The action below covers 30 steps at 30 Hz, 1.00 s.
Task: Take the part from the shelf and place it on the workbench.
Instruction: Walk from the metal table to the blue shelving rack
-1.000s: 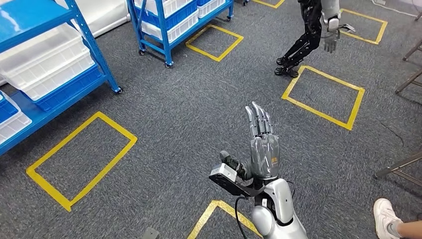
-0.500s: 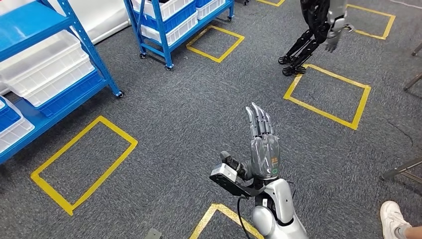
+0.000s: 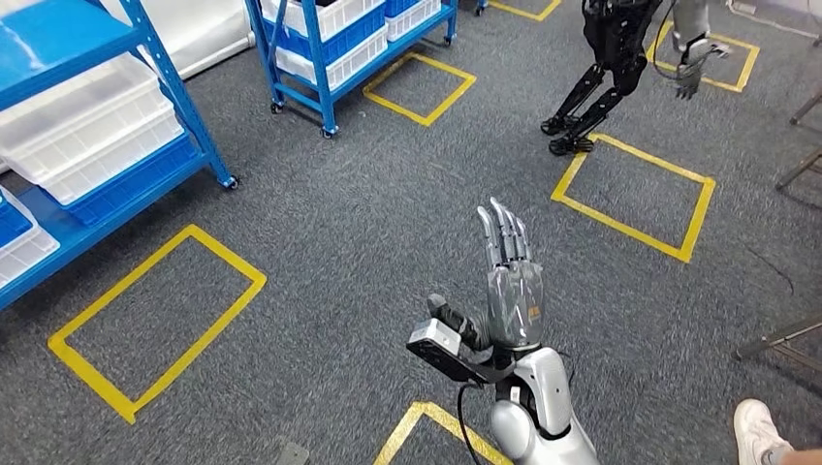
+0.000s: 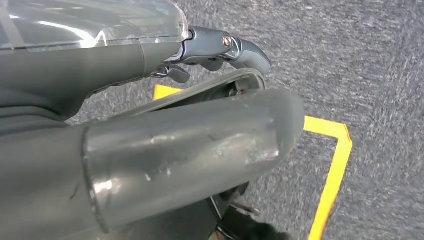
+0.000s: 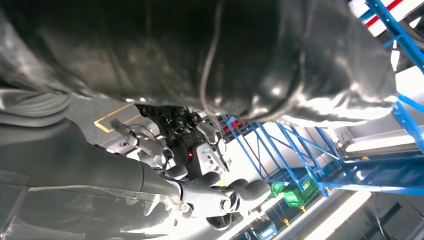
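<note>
Fingers: the silver-grey segmented fingers point(image 3: 504, 235) of the right hand point(image 3: 511, 286) are being held straight and close side by side, the thumb set apart, with nothing between them.
Left hand: the grey left hand point(image 4: 150, 150) is being seen close up over carpet in its wrist view; whether its fingers are spread or curled cannot be told.
Part: no part is being carried; it is judged to be lying somewhere on the shelving, but which tray cannot be told.
Shelving: the blue steel shelf with white plastic trays point(image 3: 92, 145) is being seen well apart from the raised hand; a second blue wheeled rack point(image 3: 334, 48) is standing further off.
Floor: yellow taped rectangles point(image 3: 155, 320) are being shown on the grey carpet point(image 3: 368, 213).
Bystanders: another black-legged humanoid robot point(image 3: 606, 68) and a person's white shoe point(image 3: 761, 426) are being seen nearby.
Risk: a collision is being risked if a turn toward the shelf is made with the arm outstretched; a rack upright or tray edge could be struck.
</note>
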Motion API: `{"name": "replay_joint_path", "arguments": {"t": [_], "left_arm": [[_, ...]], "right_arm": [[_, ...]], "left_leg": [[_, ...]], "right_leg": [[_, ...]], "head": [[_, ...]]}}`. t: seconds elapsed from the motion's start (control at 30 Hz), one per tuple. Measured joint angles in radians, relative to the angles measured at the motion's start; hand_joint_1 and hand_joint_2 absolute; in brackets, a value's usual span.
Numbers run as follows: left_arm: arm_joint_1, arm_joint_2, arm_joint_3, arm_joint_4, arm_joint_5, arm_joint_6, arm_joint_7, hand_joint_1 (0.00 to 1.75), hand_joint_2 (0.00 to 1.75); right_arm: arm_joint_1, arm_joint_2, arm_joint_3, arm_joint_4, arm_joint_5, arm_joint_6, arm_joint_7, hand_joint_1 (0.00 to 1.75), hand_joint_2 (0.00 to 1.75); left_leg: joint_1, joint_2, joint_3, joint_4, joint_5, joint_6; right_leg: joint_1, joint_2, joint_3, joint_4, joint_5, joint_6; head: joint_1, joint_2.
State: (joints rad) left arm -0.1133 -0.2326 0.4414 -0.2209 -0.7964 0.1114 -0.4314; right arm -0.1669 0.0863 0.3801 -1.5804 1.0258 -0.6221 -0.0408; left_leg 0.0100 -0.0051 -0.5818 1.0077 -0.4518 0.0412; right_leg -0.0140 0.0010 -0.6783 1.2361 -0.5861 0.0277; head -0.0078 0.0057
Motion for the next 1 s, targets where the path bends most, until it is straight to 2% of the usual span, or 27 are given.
{"name": "replay_joint_path", "arguments": {"t": [0.03,0.07,0.1,0.17,0.2,0.27,0.37,0.43,0.5,0.53,0.57,0.6,0.67,0.7,0.73,0.8,0.9,0.93,1.0], "left_arm": [[0.001,0.000,0.000,0.000,0.000,0.000,0.000,0.00,0.00],[0.002,0.000,0.000,0.000,0.000,0.000,0.000,0.00,0.00],[0.002,0.000,0.000,0.000,0.000,0.000,0.000,0.00,0.00],[0.003,0.000,0.000,0.000,0.000,0.000,0.000,0.00,0.00],[0.002,0.000,0.000,0.000,0.000,0.000,0.000,0.00,0.00],[0.001,0.000,0.000,0.000,-0.001,0.000,0.000,0.00,0.00],[0.000,0.000,0.000,0.000,-0.002,0.001,0.000,0.00,0.00],[-0.001,0.000,0.000,0.000,-0.002,0.001,0.000,0.00,0.00],[0.001,0.000,0.000,0.000,-0.002,0.001,0.001,0.00,0.00],[0.002,0.000,0.000,0.000,-0.002,0.001,0.001,0.00,0.00],[0.003,0.000,0.000,0.000,-0.002,0.001,0.001,0.00,0.00],[0.004,0.000,0.000,0.000,-0.002,0.001,0.001,0.00,0.00],[0.004,0.001,0.000,0.000,-0.002,0.001,0.001,0.00,0.00],[0.003,0.001,0.000,0.000,-0.002,0.001,0.001,0.00,0.00],[0.002,0.001,0.000,0.000,-0.002,0.001,0.001,0.00,0.00],[0.002,0.001,0.000,0.000,-0.002,0.001,0.002,0.00,0.00],[0.003,0.001,0.001,0.000,-0.002,0.001,0.003,0.00,0.00],[0.002,0.000,0.001,0.000,-0.003,0.001,0.003,0.00,0.00],[0.000,0.000,0.001,0.000,-0.004,0.001,0.003,0.00,0.00]], "right_arm": [[0.002,0.000,0.000,0.000,0.000,0.000,0.000,0.00,0.00],[0.004,0.000,0.000,0.001,0.000,0.000,0.000,0.00,0.00],[0.005,0.000,0.000,0.001,0.000,0.000,0.000,0.00,0.00],[0.005,0.000,0.000,0.001,0.000,0.000,0.000,0.00,0.00],[0.004,0.000,0.000,0.001,0.000,0.000,0.000,0.00,0.00],[0.004,0.000,0.000,0.000,0.000,0.000,-0.001,0.00,0.00],[0.005,0.000,0.000,-0.003,0.000,0.000,-0.001,0.00,0.00],[0.004,0.000,0.000,-0.005,0.000,0.000,-0.002,0.00,0.00],[0.004,0.000,0.000,-0.007,0.000,0.000,-0.002,0.00,0.00],[0.005,0.000,0.000,-0.007,0.000,0.001,-0.002,0.00,0.00],[0.006,0.000,0.000,-0.007,0.000,0.001,-0.002,0.00,0.00],[0.006,0.000,0.000,-0.007,0.000,0.001,-0.002,0.00,0.00],[0.007,0.000,0.000,-0.007,0.000,0.001,-0.002,0.00,0.00],[0.006,0.000,0.000,-0.007,0.000,0.001,-0.002,0.00,0.00],[0.006,0.000,0.000,-0.007,0.000,0.001,-0.002,0.00,0.00],[0.006,0.000,0.000,-0.007,0.000,0.001,-0.002,0.00,0.00],[0.005,0.000,0.000,-0.009,0.000,0.001,-0.002,0.00,0.00],[0.004,0.000,0.000,-0.010,0.000,0.001,-0.002,0.00,0.00],[0.005,0.000,0.000,-0.010,-0.001,0.001,-0.001,0.00,0.00]], "left_leg": [[0.000,0.000,0.002,0.001,-0.002,0.001],[0.000,0.000,0.004,0.001,-0.005,0.001],[0.000,-0.001,0.008,0.003,-0.010,0.000],[-0.001,-0.002,0.016,0.009,-0.020,-0.006],[-0.002,-0.003,0.018,0.013,-0.026,-0.011],[-0.005,-0.003,0.019,0.015,-0.032,-0.023],[-0.004,-0.001,0.020,0.020,-0.043,-0.039],[-0.001,-0.001,-0.009,0.085,-0.076,-0.049],[0.001,0.000,-0.080,0.216,-0.125,-0.056],[0.002,0.000,-0.115,0.271,-0.137,-0.059],[0.003,0.000,-0.135,0.294,-0.130,-0.060],[0.003,0.000,-0.135,0.277,-0.103,-0.059],[0.003,0.000,-0.089,0.155,-0.021,-0.054],[0.001,0.000,-0.061,0.093,0.004,-0.050],[-0.001,0.000,-0.043,0.052,0.016,-0.045],[-0.006,-0.001,-0.034,0.029,0.007,-0.036],[-0.001,-0.001,-0.022,0.013,0.006,-0.018],[0.002,-0.001,-0.016,0.008,0.006,-0.012],[0.000,0.000,-0.009,0.006,0.000,-0.003]], "right_leg": [[-0.001,0.000,-0.027,0.041,-0.006,0.002],[-0.002,0.000,-0.040,0.053,0.005,0.004],[-0.004,-0.001,-0.033,0.026,0.036,0.004],[-0.006,-0.001,0.017,-0.090,0.106,0.002],[-0.005,0.000,0.042,-0.144,0.126,-0.001],[0.000,0.002,0.061,-0.187,0.126,-0.008],[-0.003,0.004,0.069,-0.197,0.124,-0.024],[-0.007,0.002,0.079,-0.203,0.121,-0.036],[-0.005,-0.001,0.087,-0.204,0.114,-0.045],[-0.005,-0.001,0.090,-0.203,0.111,-0.046],[-0.005,-0.001,0.095,-0.203,0.107,-0.046],[-0.005,0.000,0.101,-0.203,0.102,-0.045],[-0.005,0.002,0.116,-0.203,0.091,-0.040],[-0.004,0.003,0.121,-0.201,0.085,-0.036],[-0.002,0.003,0.123,-0.201,0.082,-0.030],[0.001,0.003,0.122,-0.203,0.079,-0.020],[-0.001,0.001,0.118,-0.186,0.063,-0.005],[-0.001,0.000,0.101,-0.151,0.045,-0.002],[-0.002,0.000,0.033,-0.032,-0.003,0.002]], "head": [[0.000,0.000],[0.000,0.000],[0.000,0.000],[0.000,0.000],[0.000,0.000],[0.000,0.000],[0.000,0.000],[0.000,0.000],[0.000,0.000],[0.000,0.000],[0.000,0.000],[0.000,0.000],[0.000,0.000],[0.000,0.000],[0.000,0.000],[0.000,0.000],[0.000,0.000],[0.000,0.000],[0.001,0.000]]}}
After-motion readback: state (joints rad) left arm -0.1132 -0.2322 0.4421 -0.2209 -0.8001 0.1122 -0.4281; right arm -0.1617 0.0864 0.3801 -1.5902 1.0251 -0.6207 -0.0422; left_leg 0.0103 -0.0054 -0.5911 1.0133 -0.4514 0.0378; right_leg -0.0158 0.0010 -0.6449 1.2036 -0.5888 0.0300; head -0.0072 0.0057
